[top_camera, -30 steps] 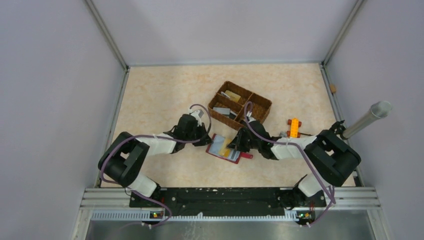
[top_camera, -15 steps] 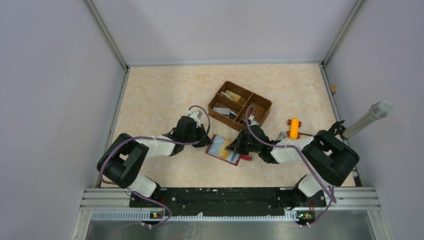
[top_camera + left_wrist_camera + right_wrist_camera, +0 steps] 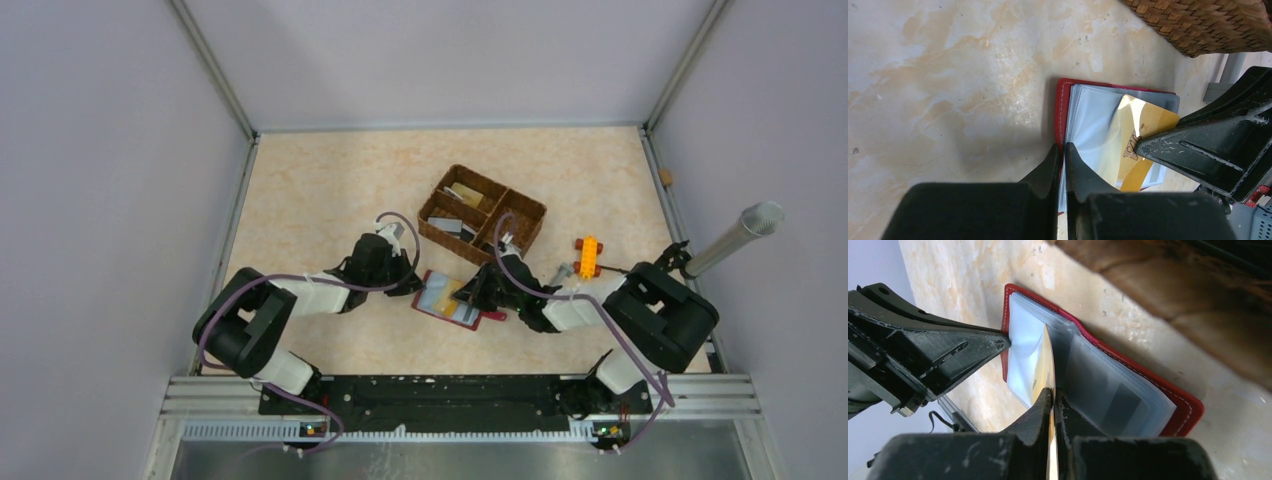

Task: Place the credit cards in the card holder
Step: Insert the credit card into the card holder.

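Note:
The dark red card holder [image 3: 443, 303] lies open on the table, its clear pockets up; it shows in the left wrist view [image 3: 1063, 95] and the right wrist view [image 3: 1183, 410]. My left gripper [image 3: 1064, 149] is shut on its left edge [image 3: 412, 287]. My right gripper [image 3: 1053, 396] is shut on a gold-tan credit card [image 3: 1047, 365], held on edge with its tip among the clear pockets [image 3: 1143, 125]. More cards [image 3: 446, 221] lie in the wicker basket.
The brown divided wicker basket [image 3: 529, 212] stands just behind the card holder [image 3: 1208, 25]. An orange toy block [image 3: 588, 254] and a small metal piece lie to the right. A grey cylinder [image 3: 735, 238] leans at the right wall.
My right gripper has barely moved with the gold-tan card, still over the open card holder. The left gripper has stayed on the holder's edge.

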You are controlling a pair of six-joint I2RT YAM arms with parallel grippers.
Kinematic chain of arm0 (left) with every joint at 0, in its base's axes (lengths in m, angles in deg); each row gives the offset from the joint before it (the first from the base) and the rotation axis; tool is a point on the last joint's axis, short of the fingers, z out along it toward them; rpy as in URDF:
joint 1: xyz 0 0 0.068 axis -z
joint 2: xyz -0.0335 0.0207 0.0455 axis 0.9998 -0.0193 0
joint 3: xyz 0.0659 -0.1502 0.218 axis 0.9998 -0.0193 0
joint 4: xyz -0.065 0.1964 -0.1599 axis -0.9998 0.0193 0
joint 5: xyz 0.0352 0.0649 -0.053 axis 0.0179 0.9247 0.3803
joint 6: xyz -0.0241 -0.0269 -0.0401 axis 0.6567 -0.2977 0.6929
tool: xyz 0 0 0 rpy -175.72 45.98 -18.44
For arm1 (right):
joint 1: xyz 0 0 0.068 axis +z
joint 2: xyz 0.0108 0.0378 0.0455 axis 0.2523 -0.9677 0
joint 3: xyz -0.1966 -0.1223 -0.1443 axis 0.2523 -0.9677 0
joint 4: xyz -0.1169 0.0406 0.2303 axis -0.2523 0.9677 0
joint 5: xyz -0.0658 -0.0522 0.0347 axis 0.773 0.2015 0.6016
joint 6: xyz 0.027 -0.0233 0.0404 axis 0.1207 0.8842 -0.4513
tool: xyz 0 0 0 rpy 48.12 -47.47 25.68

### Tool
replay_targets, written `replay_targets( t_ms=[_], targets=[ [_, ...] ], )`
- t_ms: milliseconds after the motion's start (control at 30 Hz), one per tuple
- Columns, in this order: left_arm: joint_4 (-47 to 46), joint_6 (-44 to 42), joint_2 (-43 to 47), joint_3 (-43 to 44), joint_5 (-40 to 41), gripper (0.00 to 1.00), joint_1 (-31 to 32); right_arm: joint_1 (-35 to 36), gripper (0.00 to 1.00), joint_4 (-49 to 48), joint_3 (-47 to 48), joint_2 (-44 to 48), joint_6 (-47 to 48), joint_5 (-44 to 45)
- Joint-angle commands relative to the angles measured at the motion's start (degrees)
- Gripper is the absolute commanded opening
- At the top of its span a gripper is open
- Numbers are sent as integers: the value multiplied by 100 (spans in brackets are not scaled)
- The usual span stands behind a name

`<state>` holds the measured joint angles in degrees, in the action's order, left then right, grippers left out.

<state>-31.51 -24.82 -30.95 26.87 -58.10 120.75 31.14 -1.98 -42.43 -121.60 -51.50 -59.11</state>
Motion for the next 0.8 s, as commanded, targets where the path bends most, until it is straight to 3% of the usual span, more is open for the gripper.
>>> replay_targets(
  t_ms=[0,767],
  targets=[
    [651,-60,-80,-262,130,3,42,144,0,1292,-330,85,-264,324],
    [351,-248,-92,-368,-297,5,49,210,0,1203,-205,-574,-508,122]
  ],
)
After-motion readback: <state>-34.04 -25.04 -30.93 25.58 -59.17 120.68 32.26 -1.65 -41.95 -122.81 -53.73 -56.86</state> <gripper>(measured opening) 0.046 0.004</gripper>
